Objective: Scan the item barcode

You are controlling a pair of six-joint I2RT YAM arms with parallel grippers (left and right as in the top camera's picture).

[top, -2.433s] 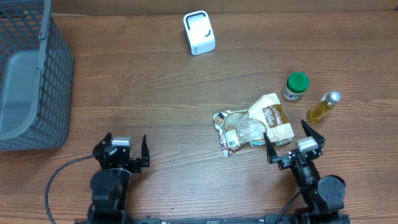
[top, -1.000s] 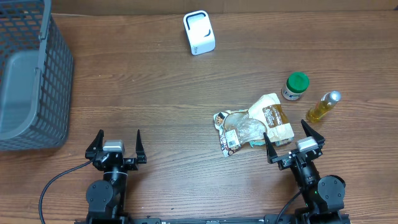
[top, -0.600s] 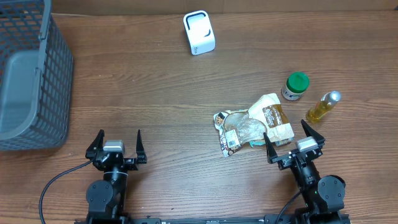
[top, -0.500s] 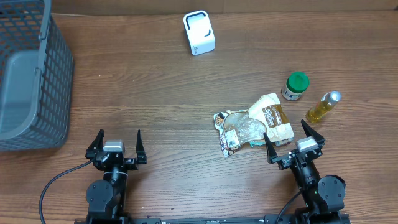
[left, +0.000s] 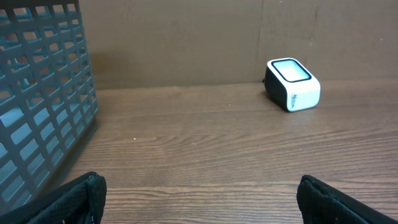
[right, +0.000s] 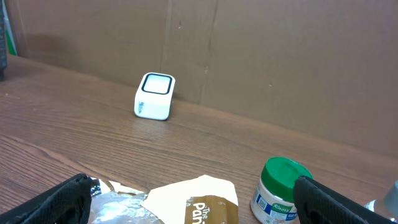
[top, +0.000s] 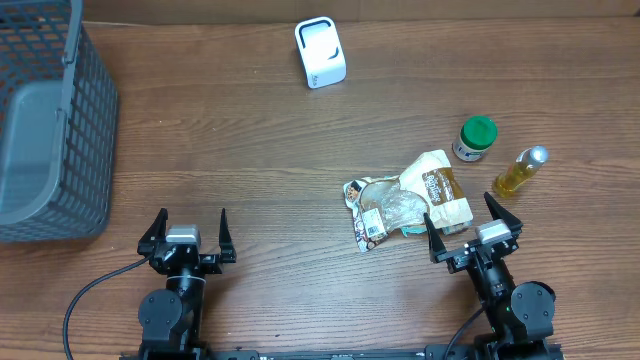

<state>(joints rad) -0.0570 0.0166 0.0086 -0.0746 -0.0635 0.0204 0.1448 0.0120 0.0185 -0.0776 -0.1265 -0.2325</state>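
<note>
A crumpled clear and brown food packet (top: 405, 200) lies on the table right of centre, with a small white label (top: 372, 225) at its near left corner. Its brown and white end (right: 199, 202) fills the bottom of the right wrist view. The white scanner box (top: 320, 52) stands at the far middle and shows as the scanner box (left: 292, 84) and the scanner box (right: 155, 96) in the wrist views. My right gripper (top: 460, 213) stands open just behind the packet's near edge, holding nothing. At the near left my left gripper (top: 190, 222) is open over bare wood.
A grey mesh basket (top: 40, 120) stands at the far left, near the left arm. A green-lidded jar (top: 476, 138) and a small bottle of yellow liquid (top: 520, 172) stand right of the packet. A brown wall backs the table.
Since the earliest frame the left gripper has shifted slightly left and squared up to face the far wall. Over the last second nothing has moved.
</note>
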